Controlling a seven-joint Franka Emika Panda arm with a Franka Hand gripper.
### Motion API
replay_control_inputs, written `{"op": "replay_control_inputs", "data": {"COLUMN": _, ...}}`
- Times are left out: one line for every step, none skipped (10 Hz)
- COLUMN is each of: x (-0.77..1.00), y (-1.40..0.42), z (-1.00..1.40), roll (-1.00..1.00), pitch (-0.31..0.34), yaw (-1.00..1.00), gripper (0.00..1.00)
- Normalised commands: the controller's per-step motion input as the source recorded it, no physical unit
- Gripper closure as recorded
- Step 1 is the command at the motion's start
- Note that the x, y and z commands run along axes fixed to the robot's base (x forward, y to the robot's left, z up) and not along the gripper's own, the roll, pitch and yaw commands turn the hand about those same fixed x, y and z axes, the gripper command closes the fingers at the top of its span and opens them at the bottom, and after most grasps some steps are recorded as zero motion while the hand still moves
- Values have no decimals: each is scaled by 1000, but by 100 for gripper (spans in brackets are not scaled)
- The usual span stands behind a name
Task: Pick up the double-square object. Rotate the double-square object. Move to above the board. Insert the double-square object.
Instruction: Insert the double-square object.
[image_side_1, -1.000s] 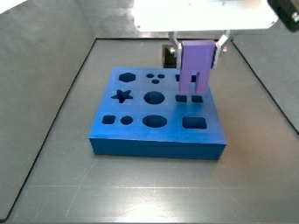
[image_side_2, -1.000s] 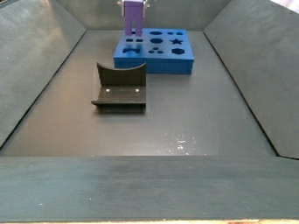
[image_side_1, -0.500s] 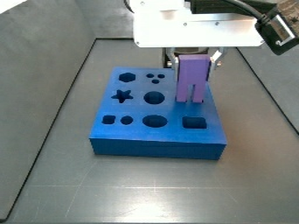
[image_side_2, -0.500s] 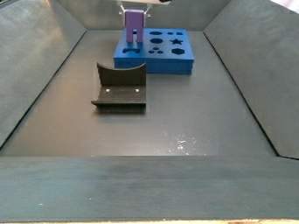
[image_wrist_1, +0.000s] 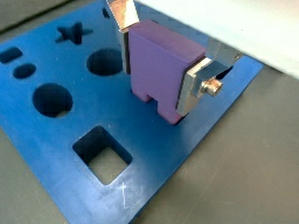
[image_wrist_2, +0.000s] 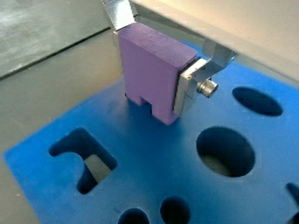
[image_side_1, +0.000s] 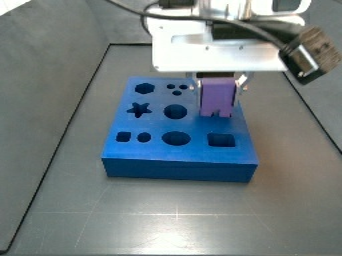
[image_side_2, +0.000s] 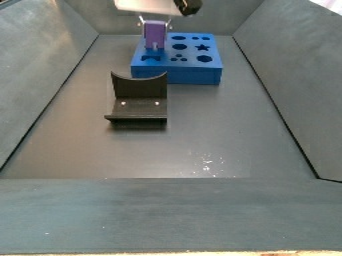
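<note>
The gripper (image_side_1: 219, 84) sits low over the board (image_side_1: 158, 163), the double-square object (image_side_1: 217, 98) upright between its fingers (image_wrist_1: 197, 80), lower end in the board. The fixture (image_side_2: 138, 101) stands near the board, apart.

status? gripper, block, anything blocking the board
Gripper low over the blue board, shut on the purple block. Block upright, lower end at the board's surface; seating in the cut-out unclear. Nothing in the way; dark holder sits apart on the floor.

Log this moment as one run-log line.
phase: insert | gripper: shut on double-square object | block: upright, lower end at board slot | fixture: empty
</note>
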Motion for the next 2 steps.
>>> {"op": "replay_control_inputs", "data": {"x": 0, "y": 0, "z": 0, "roll": 0, "pitch": 0, "yaw": 0, "gripper": 0}}
{"op": "replay_control_inputs", "data": {"x": 0, "y": 0, "z": 0, "roll": 0, "pitch": 0, "yaw": 0, "gripper": 0}}
